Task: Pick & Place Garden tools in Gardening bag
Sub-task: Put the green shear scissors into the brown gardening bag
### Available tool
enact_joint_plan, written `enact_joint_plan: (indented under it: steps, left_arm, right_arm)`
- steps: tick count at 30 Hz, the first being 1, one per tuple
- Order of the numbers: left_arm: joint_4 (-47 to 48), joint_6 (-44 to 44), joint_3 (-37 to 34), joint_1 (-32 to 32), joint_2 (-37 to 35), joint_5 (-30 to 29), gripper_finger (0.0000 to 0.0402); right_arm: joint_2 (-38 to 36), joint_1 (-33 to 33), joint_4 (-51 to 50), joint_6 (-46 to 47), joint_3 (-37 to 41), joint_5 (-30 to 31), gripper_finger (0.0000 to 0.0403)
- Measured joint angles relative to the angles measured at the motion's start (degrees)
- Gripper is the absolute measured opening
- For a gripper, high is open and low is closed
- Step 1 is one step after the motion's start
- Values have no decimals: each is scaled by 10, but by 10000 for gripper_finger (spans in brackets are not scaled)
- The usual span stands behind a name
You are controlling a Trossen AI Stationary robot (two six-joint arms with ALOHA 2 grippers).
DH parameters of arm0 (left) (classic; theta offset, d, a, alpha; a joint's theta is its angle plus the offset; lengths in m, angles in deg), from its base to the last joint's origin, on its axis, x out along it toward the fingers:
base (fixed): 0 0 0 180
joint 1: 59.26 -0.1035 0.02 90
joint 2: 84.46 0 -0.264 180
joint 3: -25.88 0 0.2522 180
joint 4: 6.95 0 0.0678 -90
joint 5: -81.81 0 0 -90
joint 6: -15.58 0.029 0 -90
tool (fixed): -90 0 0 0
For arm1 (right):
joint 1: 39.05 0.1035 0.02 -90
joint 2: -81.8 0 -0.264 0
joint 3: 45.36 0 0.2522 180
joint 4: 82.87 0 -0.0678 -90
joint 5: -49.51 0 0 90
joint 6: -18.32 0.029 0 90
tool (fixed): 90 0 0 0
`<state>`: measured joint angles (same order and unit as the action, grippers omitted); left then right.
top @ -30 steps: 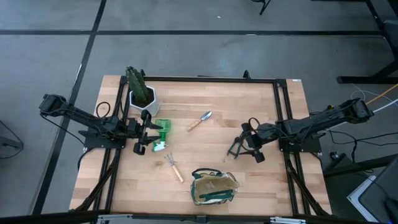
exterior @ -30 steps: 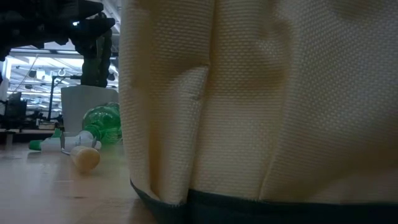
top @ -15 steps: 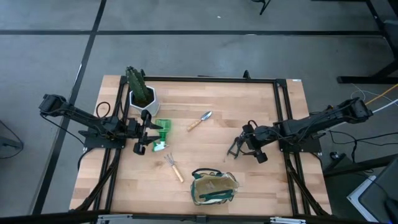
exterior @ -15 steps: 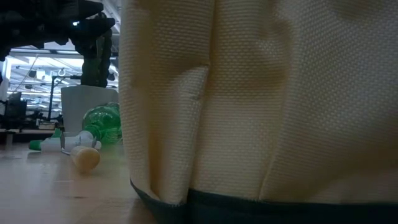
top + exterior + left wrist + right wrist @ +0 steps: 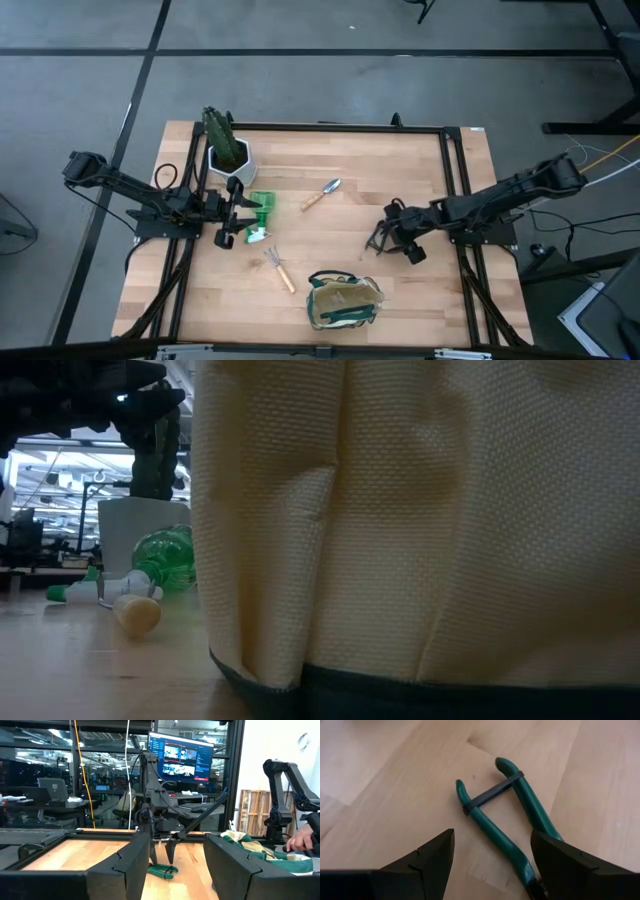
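On pale wood table (image 5: 420, 170): green-handled shears (image 5: 512, 827), woven beige bag (image 5: 420, 520).

I see the pruning shears (image 5: 506, 825) lying flat on the wooden table (image 5: 385, 780), green handles banded together, my right gripper (image 5: 492, 865) fingers spread above them.

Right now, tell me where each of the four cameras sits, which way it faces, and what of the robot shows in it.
High view: above the table, looking straight down; both arms show, left gripper and right gripper.
Low view: at table-top height, looking level; the gardening bag fills most of it, a gripper shows at upper left.
Left wrist view: behind its own open fingers, facing the right arm across the table.
Right wrist view: behind its own open fingers, looking down at the pruning shears.
Shared: both wrist views show the shears.
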<state>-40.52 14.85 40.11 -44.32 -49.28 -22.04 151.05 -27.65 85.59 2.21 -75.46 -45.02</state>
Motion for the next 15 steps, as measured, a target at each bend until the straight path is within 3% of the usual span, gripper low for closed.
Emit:
enact_joint_plan:
  steps: [8, 15]
  left_arm:
    - [0, 0, 0, 0, 0, 0, 182]
    - [0, 0, 0, 0, 0, 0, 182]
  right_arm:
    - [36, 0, 38, -26, 0, -2, 261]
    - [52, 0, 45, -28, -1, -11, 188]
